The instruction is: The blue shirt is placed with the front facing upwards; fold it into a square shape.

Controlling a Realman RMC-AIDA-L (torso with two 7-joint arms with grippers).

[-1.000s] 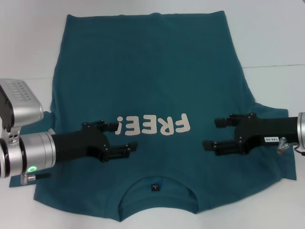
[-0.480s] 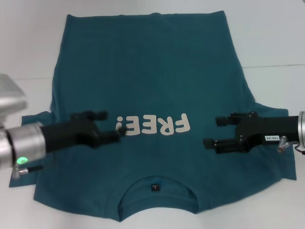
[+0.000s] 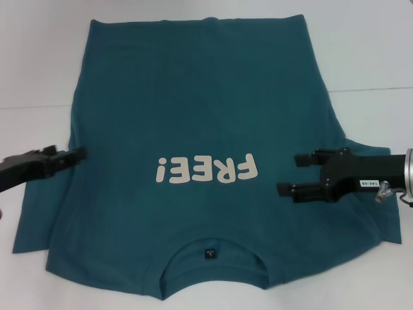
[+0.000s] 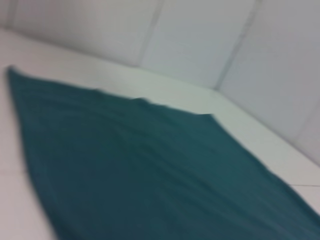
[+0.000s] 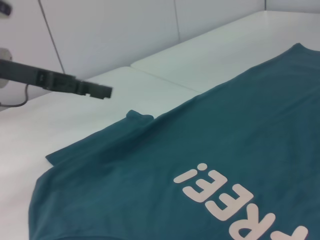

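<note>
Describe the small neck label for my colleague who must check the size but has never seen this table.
Start from the blue shirt spread flat over the white table. Go past the cream letters toward the collar at the robot's edge. The neck label is a tiny dark square inside the collar curve, the only patch there.

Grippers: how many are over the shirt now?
2. The left gripper reaches over the blue shirt's left sleeve edge; the right gripper hangs open beside the lettering.
</note>
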